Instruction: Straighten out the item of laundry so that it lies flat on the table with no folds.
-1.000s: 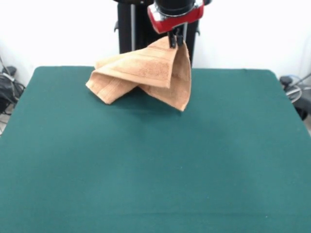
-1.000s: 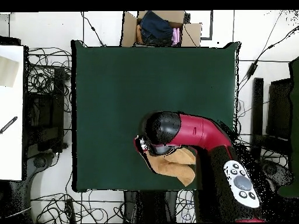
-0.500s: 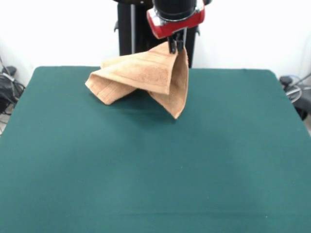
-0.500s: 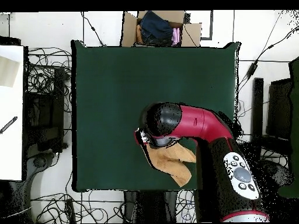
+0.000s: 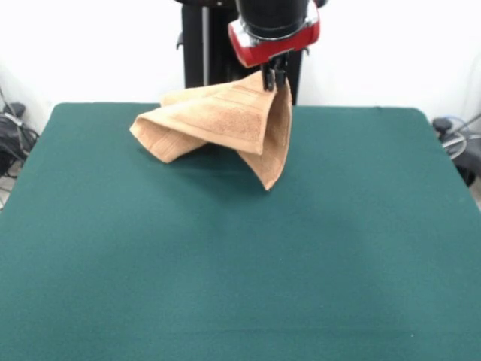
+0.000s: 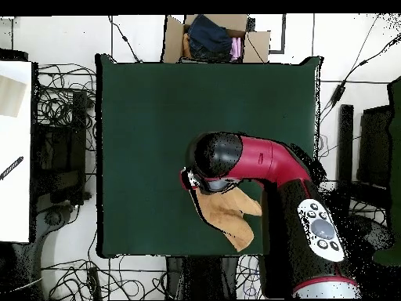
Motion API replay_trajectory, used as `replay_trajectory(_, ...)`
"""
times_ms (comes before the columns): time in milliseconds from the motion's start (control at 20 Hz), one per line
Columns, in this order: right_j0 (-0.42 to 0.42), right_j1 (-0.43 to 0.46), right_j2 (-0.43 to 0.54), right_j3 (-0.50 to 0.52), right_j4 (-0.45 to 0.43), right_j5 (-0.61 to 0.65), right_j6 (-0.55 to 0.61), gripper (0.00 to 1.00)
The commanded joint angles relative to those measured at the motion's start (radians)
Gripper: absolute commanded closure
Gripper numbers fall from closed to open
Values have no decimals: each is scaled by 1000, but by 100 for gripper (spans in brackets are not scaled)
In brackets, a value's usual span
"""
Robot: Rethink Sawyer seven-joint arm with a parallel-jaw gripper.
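Observation:
The item of laundry (image 5: 222, 122) is a light orange-tan towel, folded and bunched, at the far middle of the green table (image 5: 240, 256). One corner is lifted, pinched in my gripper (image 5: 272, 77), which is shut on it. From that corner a pointed flap hangs down to the right, while the left part rests on the table. In the overhead view the towel (image 6: 227, 213) shows below the arm's red and black head, which hides the gripper.
A cardboard box of clothes (image 6: 213, 38) stands beyond the table's far edge in the overhead view. Cables lie on the floor around the table. A white surface (image 6: 14, 149) stands at the left.
The gripper has carried the held corner a little toward the table's middle. The hanging flap has swung with it, and the towel has stretched out slightly.

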Motion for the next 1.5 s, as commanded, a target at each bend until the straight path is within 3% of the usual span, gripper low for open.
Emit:
replay_trajectory(50,10,36,-45,-23,-7,35,176,100)
replay_trajectory(600,-37,99,-29,-69,-3,42,122,100)
replay_trajectory(1500,-42,192,-17,-173,-31,47,89,100)
